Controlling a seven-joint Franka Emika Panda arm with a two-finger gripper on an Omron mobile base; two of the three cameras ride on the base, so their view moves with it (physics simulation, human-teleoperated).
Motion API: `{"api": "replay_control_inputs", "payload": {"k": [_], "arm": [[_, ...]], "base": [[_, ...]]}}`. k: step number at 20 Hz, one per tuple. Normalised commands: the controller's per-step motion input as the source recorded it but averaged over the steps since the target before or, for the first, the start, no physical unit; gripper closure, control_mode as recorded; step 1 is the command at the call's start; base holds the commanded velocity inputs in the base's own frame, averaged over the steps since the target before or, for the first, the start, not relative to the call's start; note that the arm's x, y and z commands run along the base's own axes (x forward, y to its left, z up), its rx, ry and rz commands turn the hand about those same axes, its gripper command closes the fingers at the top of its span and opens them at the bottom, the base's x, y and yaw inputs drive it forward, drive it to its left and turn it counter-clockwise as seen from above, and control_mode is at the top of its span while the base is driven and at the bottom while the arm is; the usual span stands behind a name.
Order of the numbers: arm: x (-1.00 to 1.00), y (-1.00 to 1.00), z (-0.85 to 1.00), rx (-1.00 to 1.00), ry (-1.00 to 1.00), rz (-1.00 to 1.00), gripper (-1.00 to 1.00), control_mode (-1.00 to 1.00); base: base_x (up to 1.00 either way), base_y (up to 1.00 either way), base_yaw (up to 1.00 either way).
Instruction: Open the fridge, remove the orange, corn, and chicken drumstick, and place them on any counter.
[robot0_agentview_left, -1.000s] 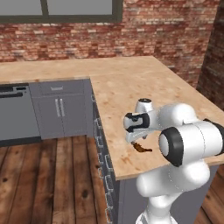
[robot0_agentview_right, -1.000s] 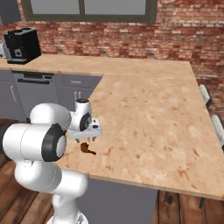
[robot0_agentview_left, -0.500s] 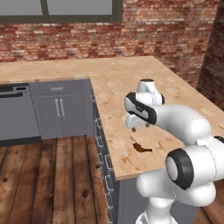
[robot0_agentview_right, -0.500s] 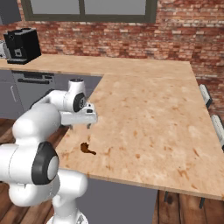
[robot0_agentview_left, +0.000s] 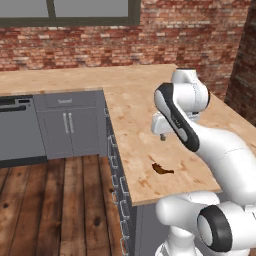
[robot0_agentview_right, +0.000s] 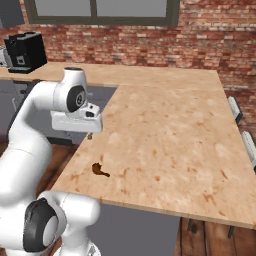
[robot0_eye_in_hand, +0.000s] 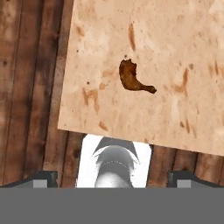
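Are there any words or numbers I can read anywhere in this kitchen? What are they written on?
None: no readable word, number or sign anywhere.
The black coffee machine carries no legible label.
The beige speckled stone counter, dark reddish-brown chicken drumstick and grey base cabinets are plain.

Coffee machine (robot0_agentview_right: 22, 52) in full view; dishwasher cut by the left edge.
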Motion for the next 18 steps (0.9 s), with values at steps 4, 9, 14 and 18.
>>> {"api": "replay_control_inputs", "payload": {"k": [4,9,14,18], "arm": [[-0.83,0.00,0.99,0.05,-0.04,-0.15,-1.00,-1.00],[-0.75,0.00,0.66,0.03,-0.09,-0.14,-1.00,-1.00],[-0.31,0.00,0.15,0.00,-0.15,-0.02,-1.00,-1.00],[0.00,0.00,0.00,0.00,0.00,0.00,-1.00,-1.00]], "base": [[0.00,0.00,0.00],[0.00,0.00,0.00],[0.00,0.00,0.00],[0.00,0.00,0.00]]}}
